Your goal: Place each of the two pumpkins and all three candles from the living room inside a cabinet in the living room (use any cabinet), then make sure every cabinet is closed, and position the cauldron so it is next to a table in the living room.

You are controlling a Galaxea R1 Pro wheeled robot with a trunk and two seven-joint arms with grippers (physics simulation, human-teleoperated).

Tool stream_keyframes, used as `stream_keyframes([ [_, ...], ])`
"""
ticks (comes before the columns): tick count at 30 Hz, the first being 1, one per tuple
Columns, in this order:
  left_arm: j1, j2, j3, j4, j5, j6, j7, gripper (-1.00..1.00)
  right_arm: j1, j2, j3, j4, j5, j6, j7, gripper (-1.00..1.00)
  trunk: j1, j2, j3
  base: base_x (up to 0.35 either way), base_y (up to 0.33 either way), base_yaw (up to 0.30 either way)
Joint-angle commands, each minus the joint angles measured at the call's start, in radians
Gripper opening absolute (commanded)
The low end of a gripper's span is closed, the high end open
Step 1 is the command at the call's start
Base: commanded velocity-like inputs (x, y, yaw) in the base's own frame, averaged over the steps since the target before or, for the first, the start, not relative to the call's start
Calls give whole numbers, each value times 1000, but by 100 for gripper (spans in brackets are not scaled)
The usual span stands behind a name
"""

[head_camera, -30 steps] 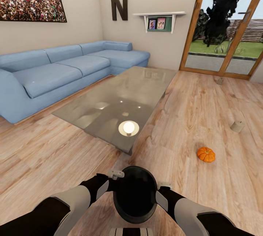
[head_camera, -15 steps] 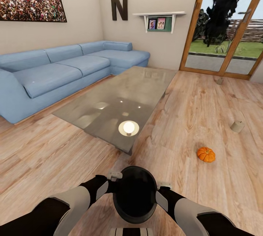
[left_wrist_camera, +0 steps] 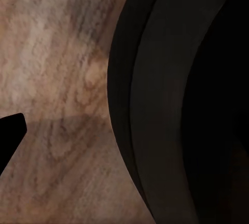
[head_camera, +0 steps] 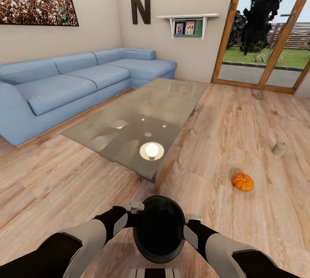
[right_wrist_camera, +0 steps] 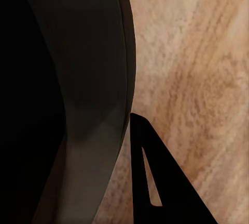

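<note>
Black and round, the cauldron [head_camera: 159, 229] sits pressed between both arms, just short of the glass table [head_camera: 142, 123]'s near corner, straight ahead. Whether either gripper is clamped cannot be told. A pumpkin [head_camera: 243, 182] lies right of the table.

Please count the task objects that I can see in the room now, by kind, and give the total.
Pumpkins: 1
Candles: 2
Cauldron: 1
Total: 4
</note>
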Motion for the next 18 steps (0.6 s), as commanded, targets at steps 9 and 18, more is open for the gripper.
stream_keyframes([
  [9,0,0,-9,-1,10,4,0,100,1,0,-40,-6,-8,-13,33,100,77,0,-1,0,0,0],
  [18,0,0,-8,-1,10,4,-1,100,1,0,-40,-6,-8,-13,33,100,77,0,-1,0,0,0],
])
